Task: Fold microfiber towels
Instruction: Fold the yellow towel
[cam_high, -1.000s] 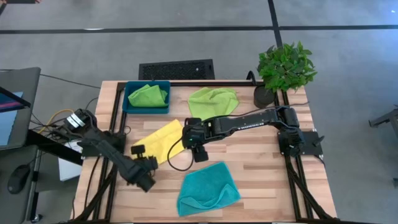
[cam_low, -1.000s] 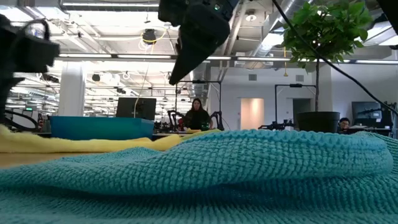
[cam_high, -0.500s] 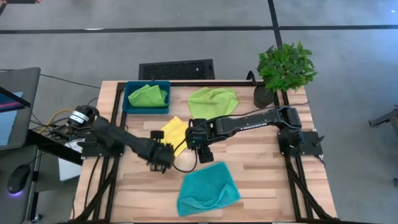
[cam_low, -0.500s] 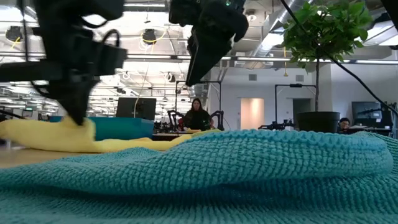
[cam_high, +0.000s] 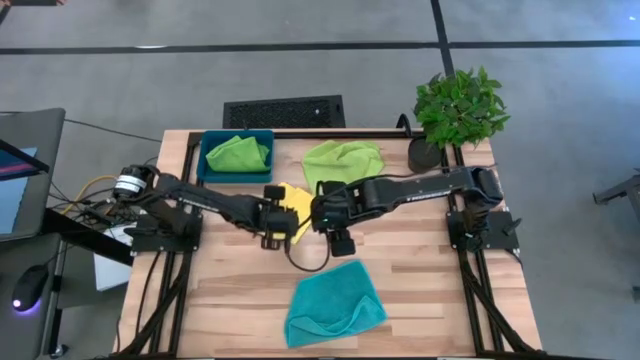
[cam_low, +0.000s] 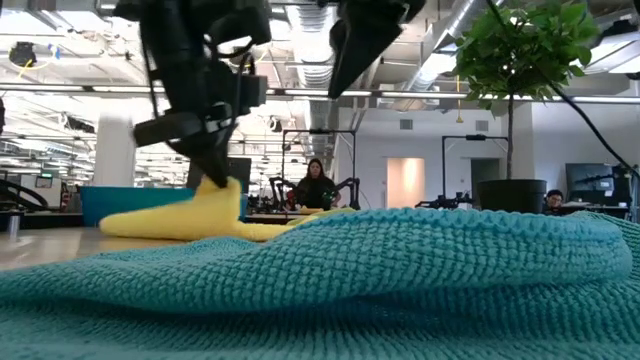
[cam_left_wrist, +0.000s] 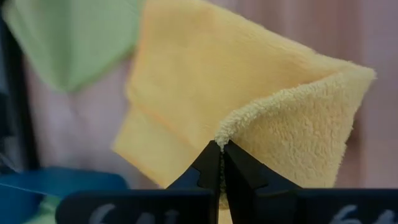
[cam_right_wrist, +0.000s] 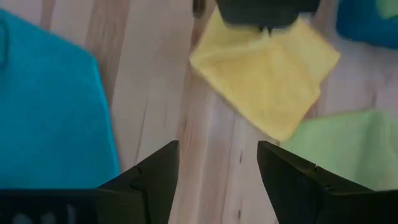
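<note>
- Wooden slats make up the table (cam_high: 420, 280), framed in black rail, with grey floor around it and an open hall beyond in the low view.
- Far left at the back sits a tray (cam_high: 208, 168) holding one green towel (cam_high: 238, 153); it looks crumpled, not folded.
- Next comes the left gripper (cam_high: 277, 215), pinched tight on an edge of the yellow towel (cam_high: 293, 203). Its wrist view shows the fingers (cam_left_wrist: 214, 171) closed on a raised fold of pile, with the rest of the cloth doubled underneath.
- Risk: that pinch is on a thin lip of cloth. If it slips while the edge is carried over, the flap would probably drop short and the fold come out skewed.
- Risk: the cloth is soft and light, so dragging rather than lifting could slide the whole towel along the wood and bunch it.
- Just beside it, the right gripper (cam_high: 340, 238) hovers with its fingers spread wide and nothing in them. The two heads are close, so a careless reach could knock them together or snag the lifted flap.
- Behind the right arm lies a second green towel (cam_high: 343, 163), loose and rumpled.
- Toward the front lies the teal towel (cam_high: 335, 305), spread roughly flat with a wrinkled corner, well apart from both grippers.
- At the far right corner stands a plant (cam_high: 458, 108), clear of the work.
</note>
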